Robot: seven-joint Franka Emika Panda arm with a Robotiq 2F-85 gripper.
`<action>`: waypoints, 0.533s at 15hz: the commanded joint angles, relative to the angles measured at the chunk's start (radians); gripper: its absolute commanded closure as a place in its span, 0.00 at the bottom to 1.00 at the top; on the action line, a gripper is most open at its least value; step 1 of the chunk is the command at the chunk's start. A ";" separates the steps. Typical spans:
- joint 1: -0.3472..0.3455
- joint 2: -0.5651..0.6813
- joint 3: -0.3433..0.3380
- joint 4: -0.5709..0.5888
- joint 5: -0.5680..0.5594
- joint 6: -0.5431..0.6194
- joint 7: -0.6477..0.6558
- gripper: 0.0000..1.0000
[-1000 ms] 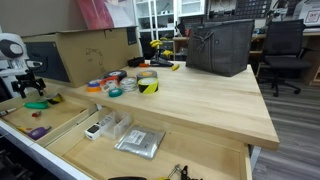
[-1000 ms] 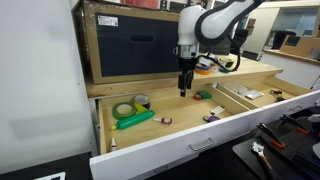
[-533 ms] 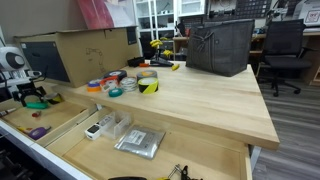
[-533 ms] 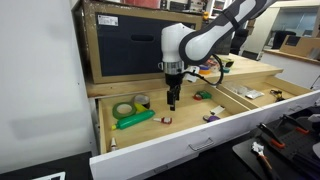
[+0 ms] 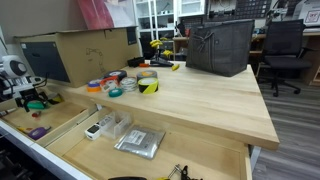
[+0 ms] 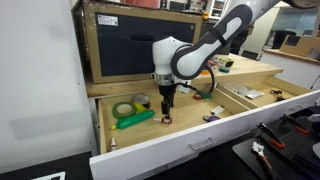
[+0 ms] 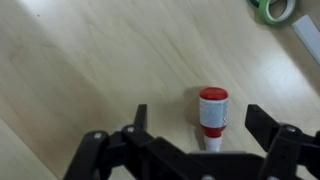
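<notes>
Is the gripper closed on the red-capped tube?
No: the gripper stands wide open, the red-capped tube lying free on the drawer floor between its jaws.

Arm [image 6: 195, 52]: glossy white shell, fat rounded links, dark seams at the joints. The wrist end turns black, with a dark collar and a black gripper [image 6: 166, 104] below it. In the wrist view, matte black fingers [image 7: 262, 120], angular, on pinned linkage bars with a lattice-like frame.

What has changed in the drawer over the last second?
The gripper moved along the drawer toward the tape roll and lower, now open above the red-capped tube. Nothing grasped or released; the drawer's things stayed put.
</notes>
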 commanded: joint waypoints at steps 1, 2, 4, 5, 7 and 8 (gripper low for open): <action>0.023 0.061 -0.011 0.080 -0.002 -0.009 0.000 0.00; 0.027 0.074 -0.009 0.095 0.000 -0.010 -0.002 0.00; 0.034 0.098 -0.005 0.124 0.007 -0.022 -0.010 0.00; 0.040 0.108 -0.006 0.138 0.007 -0.030 -0.014 0.25; 0.043 0.122 -0.002 0.156 0.016 -0.038 -0.024 0.34; 0.046 0.129 -0.001 0.165 0.021 -0.044 -0.025 0.41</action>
